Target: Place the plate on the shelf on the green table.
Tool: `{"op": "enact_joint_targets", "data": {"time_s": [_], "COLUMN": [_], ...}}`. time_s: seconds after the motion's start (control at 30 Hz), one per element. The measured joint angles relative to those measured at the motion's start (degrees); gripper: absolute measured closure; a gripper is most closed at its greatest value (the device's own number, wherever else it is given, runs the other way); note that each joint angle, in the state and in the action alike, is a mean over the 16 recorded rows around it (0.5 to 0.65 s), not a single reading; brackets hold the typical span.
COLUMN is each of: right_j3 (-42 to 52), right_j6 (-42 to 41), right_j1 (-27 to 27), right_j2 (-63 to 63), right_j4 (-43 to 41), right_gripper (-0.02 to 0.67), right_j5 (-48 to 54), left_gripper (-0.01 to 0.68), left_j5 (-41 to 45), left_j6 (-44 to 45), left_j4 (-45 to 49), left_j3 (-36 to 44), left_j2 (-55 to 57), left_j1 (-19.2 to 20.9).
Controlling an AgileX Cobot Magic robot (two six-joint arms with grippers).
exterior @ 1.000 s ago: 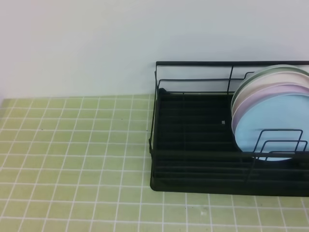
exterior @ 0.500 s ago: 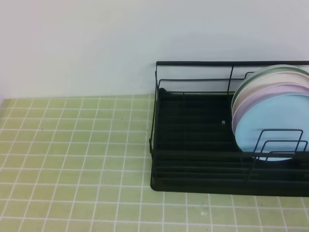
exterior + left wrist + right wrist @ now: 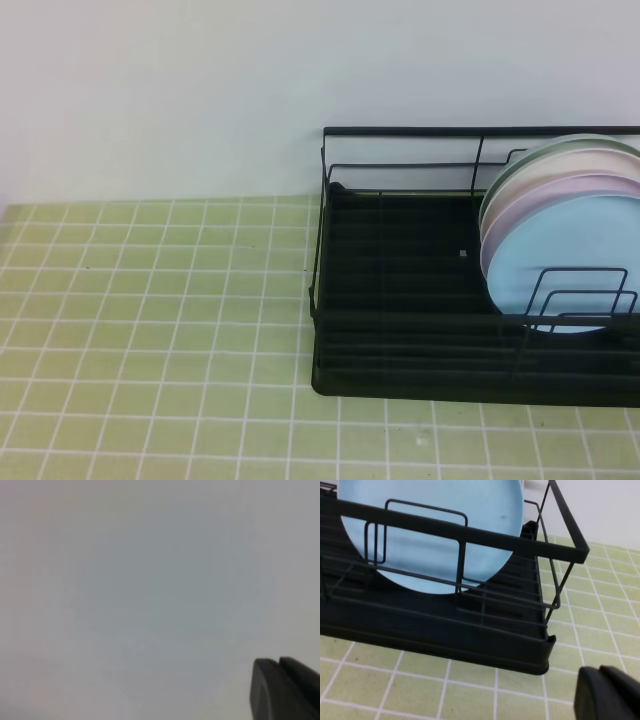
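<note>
Closest to the lens in the right wrist view, the right end effector point(image 3: 607, 692) sits low at the frame's corner with its fingers together and nothing between them. Up and to the left of it, across a strip of green worktop point(image 3: 600, 630), stands the black wire shelf point(image 3: 470, 535), and inside it the light-blue plate point(image 3: 445, 530) rests on edge behind an upright wire divider, its face turned toward this arm. The right arm looks the nearer one; the front rail and divider would bar a straight reach. From above, the plate is frontmost of a leaning stack, with a pink plate point(image 3: 590, 183) and a cream plate point(image 3: 570, 160) behind. The left end effector point(image 3: 285, 690), also closed and empty, faces only blank wall.
</note>
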Motion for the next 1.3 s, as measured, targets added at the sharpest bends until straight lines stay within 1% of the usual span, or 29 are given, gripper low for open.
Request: {"op": "enact_joint_targets", "data": {"time_s": [0.1, 0.3, 0.37, 0.43, 0.57, 0.8, 1.0, 1.3], "right_j3": [0.00, 0.00, 0.00, 0.00, 0.00, 0.00, 0.00, 0.00], "right_j6": [0.00, 0.00, 0.00, 0.00, 0.00, 0.00, 0.00, 0.00], "right_j1": [0.00, 0.00, 0.00, 0.00, 0.00, 0.00, 0.00, 0.00], "right_j2": [0.00, 0.00, 0.00, 0.00, 0.00, 0.00, 0.00, 0.00], "right_j4": [0.00, 0.00, 0.00, 0.00, 0.00, 0.00, 0.00, 0.00], "right_gripper": [0.650, 0.650, 0.650, 0.650, 0.650, 0.650, 0.650, 0.650], "right_j5": [0.00, 0.00, 0.00, 0.00, 0.00, 0.00, 0.00, 0.00], "left_gripper": [0.673, 0.673, 0.673, 0.673, 0.673, 0.673, 0.673, 0.673], "left_j5": [4.77, 19.33, 23.12, 26.29, 30.76, 29.49, 34.24, 38.99], "left_j6": [-14.74, -42.78, -49.40, -53.53, -58.64, -63.34, -64.53, -65.07], "left_j4": [15.15, 46.75, 53.87, 58.36, 63.56, 67.10, 69.64, 70.72], "left_j3": [2.63, 10.26, 13.40, 16.50, 21.69, 27.99, 28.87, 28.82], "left_j2": [-0.20, -2.22, -3.61, -5.40, -10.06, -17.74, -20.94, -21.23], "left_j1": [1.66, 3.78, 4.02, 4.13, 3.88, 2.53, 3.10, 4.83]}}
